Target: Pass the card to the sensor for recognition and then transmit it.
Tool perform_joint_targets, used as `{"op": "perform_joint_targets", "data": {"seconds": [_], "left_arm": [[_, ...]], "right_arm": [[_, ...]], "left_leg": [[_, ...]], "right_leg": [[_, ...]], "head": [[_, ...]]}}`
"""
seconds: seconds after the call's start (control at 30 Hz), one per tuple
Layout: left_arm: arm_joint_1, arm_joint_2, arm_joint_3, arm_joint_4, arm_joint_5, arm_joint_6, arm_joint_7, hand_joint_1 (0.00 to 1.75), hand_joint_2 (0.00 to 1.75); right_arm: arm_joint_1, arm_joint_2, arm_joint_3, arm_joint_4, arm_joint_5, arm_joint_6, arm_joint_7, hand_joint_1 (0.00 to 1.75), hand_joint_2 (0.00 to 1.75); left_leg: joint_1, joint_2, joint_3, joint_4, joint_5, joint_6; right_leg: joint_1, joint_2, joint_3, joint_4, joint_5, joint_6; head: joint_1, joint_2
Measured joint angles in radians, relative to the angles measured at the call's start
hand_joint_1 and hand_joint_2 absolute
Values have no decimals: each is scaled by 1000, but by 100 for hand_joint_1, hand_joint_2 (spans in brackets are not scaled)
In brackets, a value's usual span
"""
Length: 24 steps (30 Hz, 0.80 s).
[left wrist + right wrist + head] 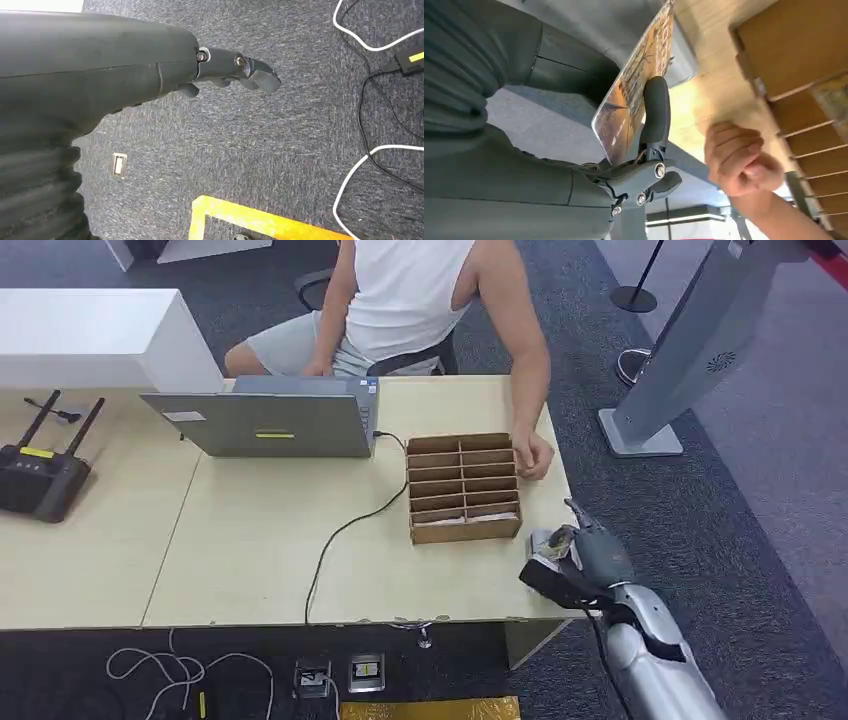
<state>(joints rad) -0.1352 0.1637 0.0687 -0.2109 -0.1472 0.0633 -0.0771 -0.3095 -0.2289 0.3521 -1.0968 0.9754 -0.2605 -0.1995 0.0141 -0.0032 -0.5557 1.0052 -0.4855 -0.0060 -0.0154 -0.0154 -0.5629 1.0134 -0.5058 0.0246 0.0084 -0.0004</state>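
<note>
My right hand (pixel 590 558) hovers at the table's front right corner and pinches a card (pixel 634 85) between thumb and fingers. The card is glossy, printed in orange and brown, and stands on edge. In the head view the card (pixel 546 544) shows as a pale patch at the fingertips. A grey flat surface (pixel 684 65) lies on the table just beyond the card; I cannot tell whether it is the sensor. My left hand (pixel 235 67) hangs over the carpet with nothing in it.
A brown cardboard divider box (pixel 463 487) stands on the table (pixel 260 550) just left of my right hand. A seated person rests a fist (pixel 535 455) beside the box. Further left are a laptop (pixel 265 420), its cable (pixel 345 530) and a black router (pixel 38 475).
</note>
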Motion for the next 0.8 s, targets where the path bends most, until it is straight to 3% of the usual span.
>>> {"op": "perform_joint_targets", "data": {"seconds": [0.4, 0.8], "left_arm": [[0, 1, 0, 0, -3, 0, 0, 0, 175], [0, 3, 0, 0, -8, 1, 0, 0, 175]], "right_arm": [[-3, 10, 59, 68, -22, -31, 4, 175, 175], [-102, -2, 64, 83, -32, -8, 4, 175, 175]], "left_leg": [[0, 0, 0, 0, 0, 0], [0, 0, 0, 0, 0, 0]], "right_leg": [[0, 0, 0, 0, 0, 0], [0, 0, 0, 0, 0, 0]], "head": [[0, 0], [0, 0]]}}
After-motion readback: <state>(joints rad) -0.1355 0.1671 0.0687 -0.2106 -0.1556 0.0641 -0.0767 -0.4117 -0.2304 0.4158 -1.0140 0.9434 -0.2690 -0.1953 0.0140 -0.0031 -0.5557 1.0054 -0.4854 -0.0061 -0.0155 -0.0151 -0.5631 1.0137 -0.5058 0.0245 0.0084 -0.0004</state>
